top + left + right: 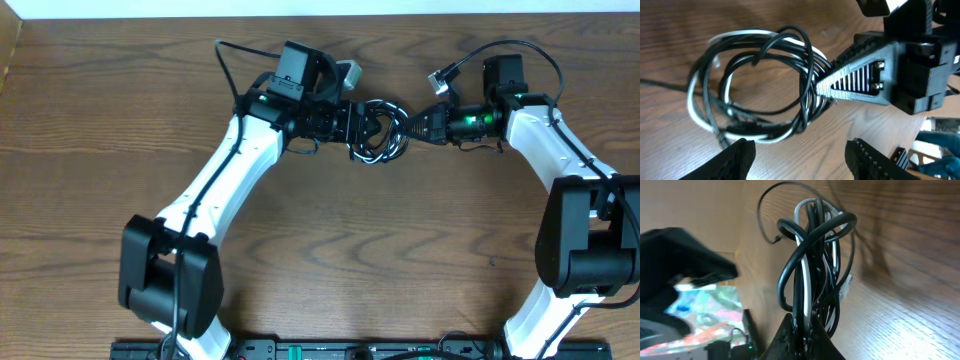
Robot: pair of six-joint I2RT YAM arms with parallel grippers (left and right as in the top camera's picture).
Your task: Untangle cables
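— Black mostly, one strand white: the tangle of thin looped cables [805, 280] hangs above the brown wooden table [330, 250] between both arms. Why is the right gripper [802, 330] clamped on its edge?

— Probably to anchor it. The left gripper [801, 150] hovers just beside, jaws wide and empty, seemingly ready to draw a loop out.

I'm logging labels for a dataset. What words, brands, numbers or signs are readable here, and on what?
No text is readable.
The cables and the table bear no lettering.
The colourful patch in the right wrist view is too blurred to read.
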